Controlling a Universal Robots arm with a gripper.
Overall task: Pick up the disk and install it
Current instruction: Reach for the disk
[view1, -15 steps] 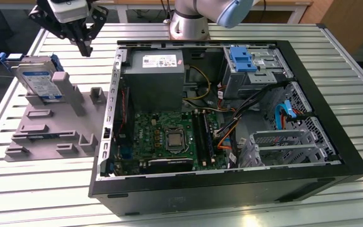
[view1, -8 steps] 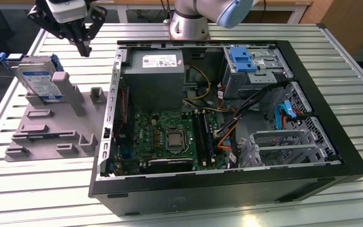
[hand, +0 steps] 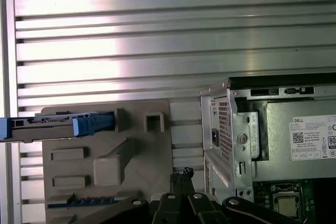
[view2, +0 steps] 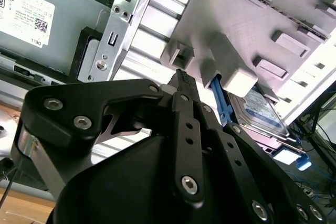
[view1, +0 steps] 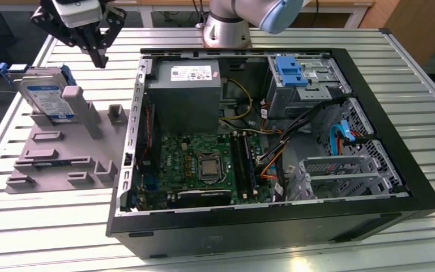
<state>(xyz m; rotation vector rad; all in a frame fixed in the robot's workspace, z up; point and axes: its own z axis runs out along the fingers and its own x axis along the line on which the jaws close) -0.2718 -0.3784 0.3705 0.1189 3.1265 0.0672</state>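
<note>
Barely begun — disk (view1: 45, 97) leaning untouched in the grey holder (view1: 59, 153), near but clear of the fingers (view1: 97, 54); those closed together, empty; open case (view1: 278, 232) not yet fitted.

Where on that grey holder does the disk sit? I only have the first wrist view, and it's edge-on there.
Observer: In the exterior view the disk stands tilted on edge, propped in the grey holder, with its label toward the camera.
Operator: Is the claw on it?
Observer: No. The claw hangs shut and empty, above and apart from the disk.
Operator: What's at the case's drive bay?
Observer: A bare blue bracket sits in the far corner of the case, toward the exterior view's right.
</note>
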